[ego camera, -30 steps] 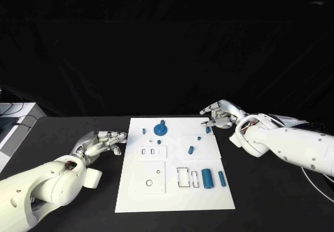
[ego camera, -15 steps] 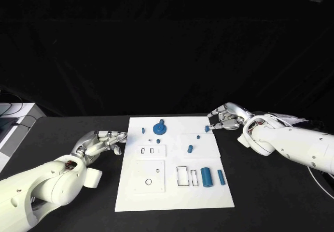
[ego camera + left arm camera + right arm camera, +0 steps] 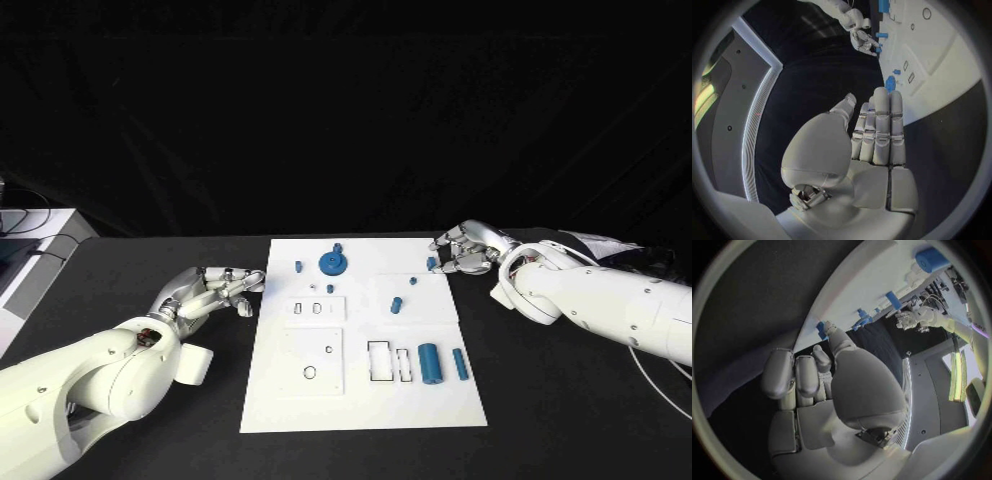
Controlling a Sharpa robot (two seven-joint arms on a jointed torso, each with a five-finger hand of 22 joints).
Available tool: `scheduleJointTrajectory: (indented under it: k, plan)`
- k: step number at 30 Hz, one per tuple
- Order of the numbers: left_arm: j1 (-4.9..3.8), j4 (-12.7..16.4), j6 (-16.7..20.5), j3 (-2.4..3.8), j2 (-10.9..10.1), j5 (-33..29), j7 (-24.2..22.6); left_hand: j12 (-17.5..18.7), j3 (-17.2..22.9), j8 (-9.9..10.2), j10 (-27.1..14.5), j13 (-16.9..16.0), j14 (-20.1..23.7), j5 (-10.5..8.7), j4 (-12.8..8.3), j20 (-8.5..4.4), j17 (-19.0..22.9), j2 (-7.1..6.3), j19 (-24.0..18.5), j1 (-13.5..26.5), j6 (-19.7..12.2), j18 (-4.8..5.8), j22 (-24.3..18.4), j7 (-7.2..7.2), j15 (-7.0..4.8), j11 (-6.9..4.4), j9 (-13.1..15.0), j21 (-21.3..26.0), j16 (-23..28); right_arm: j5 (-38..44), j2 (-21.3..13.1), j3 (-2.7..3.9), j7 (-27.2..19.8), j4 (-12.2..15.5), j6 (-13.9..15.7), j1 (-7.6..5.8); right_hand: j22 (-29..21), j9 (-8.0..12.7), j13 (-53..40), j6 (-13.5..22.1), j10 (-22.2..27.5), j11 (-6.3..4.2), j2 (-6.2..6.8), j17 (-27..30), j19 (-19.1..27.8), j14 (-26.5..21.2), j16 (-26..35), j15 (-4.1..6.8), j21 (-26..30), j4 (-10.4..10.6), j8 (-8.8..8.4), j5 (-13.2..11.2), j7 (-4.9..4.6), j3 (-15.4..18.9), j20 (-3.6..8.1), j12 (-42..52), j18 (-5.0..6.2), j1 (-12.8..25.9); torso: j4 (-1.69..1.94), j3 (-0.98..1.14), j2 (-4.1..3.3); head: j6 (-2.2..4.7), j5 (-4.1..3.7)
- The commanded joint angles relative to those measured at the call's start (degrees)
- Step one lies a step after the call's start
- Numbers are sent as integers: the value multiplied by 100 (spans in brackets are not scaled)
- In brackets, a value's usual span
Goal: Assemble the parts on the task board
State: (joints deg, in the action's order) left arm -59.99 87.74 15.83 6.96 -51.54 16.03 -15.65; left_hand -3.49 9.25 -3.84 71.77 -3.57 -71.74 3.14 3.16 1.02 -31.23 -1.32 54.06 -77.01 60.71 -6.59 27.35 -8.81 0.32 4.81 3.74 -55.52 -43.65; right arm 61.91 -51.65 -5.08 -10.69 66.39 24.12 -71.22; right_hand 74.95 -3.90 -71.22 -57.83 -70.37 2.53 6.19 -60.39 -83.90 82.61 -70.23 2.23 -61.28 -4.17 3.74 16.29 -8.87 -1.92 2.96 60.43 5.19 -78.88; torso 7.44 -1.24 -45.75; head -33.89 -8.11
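Observation:
The white task board [image 3: 361, 400] lies mid-table. On it are a blue gear with a knob [image 3: 333, 264], small blue pegs [image 3: 395, 305], a thick blue cylinder [image 3: 428, 361] and a slim blue rod [image 3: 460, 363]. My right hand [image 3: 469, 250] sits low at the board's far right edge, fingers loosely bent. Its thumb tip reaches a small blue peg [image 3: 431, 264], also [image 3: 821, 330], without clasping it. My left hand [image 3: 216, 290] rests off the board's left edge, part open with loosely bent fingers [image 3: 879, 130], holding nothing.
The board [image 3: 942, 65] carries two small slots [image 3: 310, 310], a rectangular outline [image 3: 378, 362] and a ring mark [image 3: 309, 372]. A white box [image 3: 22, 250] stands at the table's left edge. Black table surrounds the board.
My right hand has slid a little to the right and down toward the table beside the small peg. The left hand has stayed where it was.

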Motion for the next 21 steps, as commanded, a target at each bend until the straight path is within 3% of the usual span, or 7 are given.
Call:
scheduleJointTrajectory:
  k: [1, 8, 21]
  plan:
    - [4, 18, -100, 4, 2, -22, -77, -5, -41, 15, -15, -1, -3, 2, 6, -12, 7, -39, -25, -24, 7, -62, -7, 25, -6, -29, -2, 25, 19, 151, 34, -1, 104, -28, -130, 26, 826, -6, -10, -49, 3, -21, -13, -12, -288, 11, -3, -24, -29, 41, 0, 37, 14, -12, -31, 43, 73, 43, 2, -5, 1, -19, 13]
    - [4, 15, -101, 4, -3, -22, -71, -5, -46, 16, -16, -1, -5, 3, 1, -14, 3, -30, -21, -27, 6, -62, -9, 23, -6, -29, -3, 20, 13, 176, 91, -1, 139, -67, -172, 50, 827, -7, -21, -97, -14, -28, -58, -21, -291, 13, -7, -18, -32, 57, 3, 88, 22, -33, -26, 64, 72, 67, -3, -3, 1, -36, 13]
    - [5, 10, -95, 4, -10, -22, -50, -5, -49, 17, -21, 0, -7, 2, -2, -15, 2, -22, -19, -31, 2, -63, -11, 18, -6, -27, -3, 16, 8, 185, 136, -1, 164, -91, -303, 61, 832, 0, -117, -465, -122, -106, -402, -30, -293, 21, 7, 64, -62, -153, 8, 86, 133, -349, 45, 147, 36, 203, -9, 0, 0, -51, 25]
